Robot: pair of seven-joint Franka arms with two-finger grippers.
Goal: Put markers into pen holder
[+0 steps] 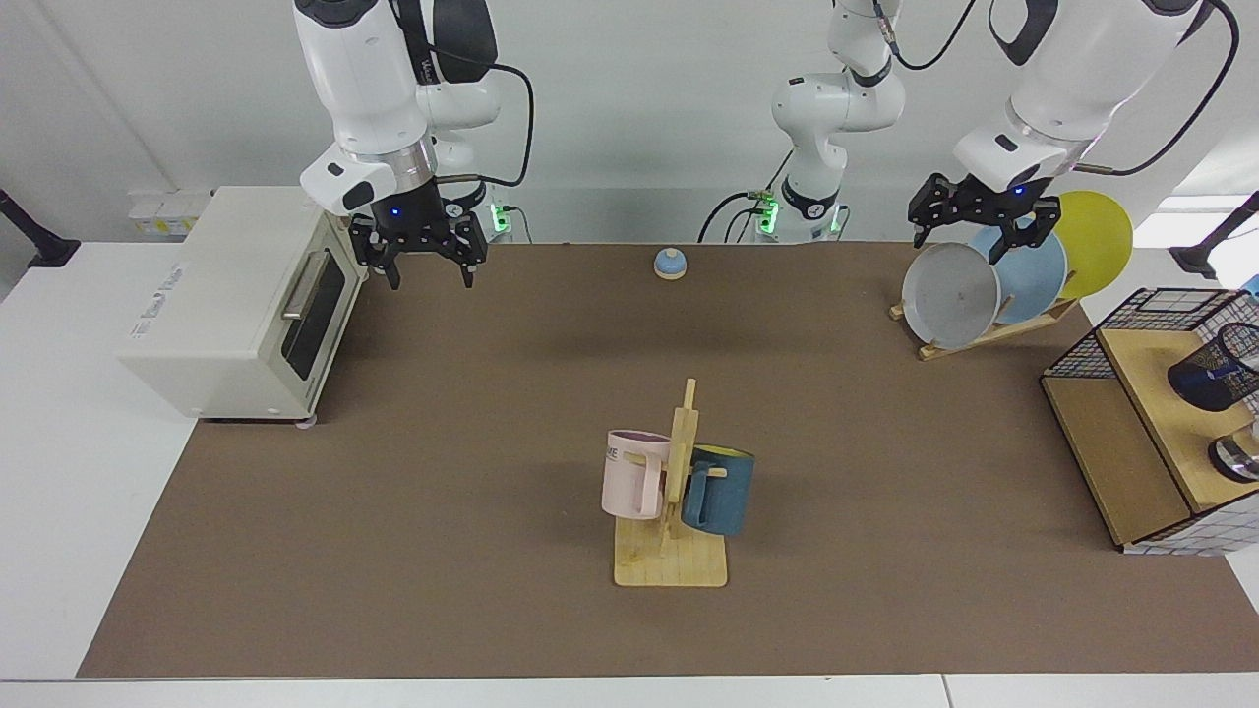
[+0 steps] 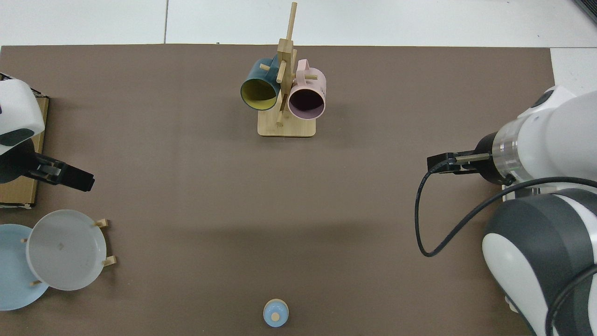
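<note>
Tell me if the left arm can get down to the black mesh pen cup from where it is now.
Probably yes: the left tool hangs open and empty above the plates, and nothing stands over the pen cup.

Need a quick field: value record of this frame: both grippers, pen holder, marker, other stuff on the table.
left gripper: open, empty, above the plate rack
right gripper: open, empty, hanging beside the toaster oven; arm waits
pen holder: black mesh cup on the wooden shelf, at the facing view's right edge
marker: something blue shows inside the holder; cannot confirm it
mug tree: pink mug and blue mug hung on it
plates: grey, light blue, yellow
</note>
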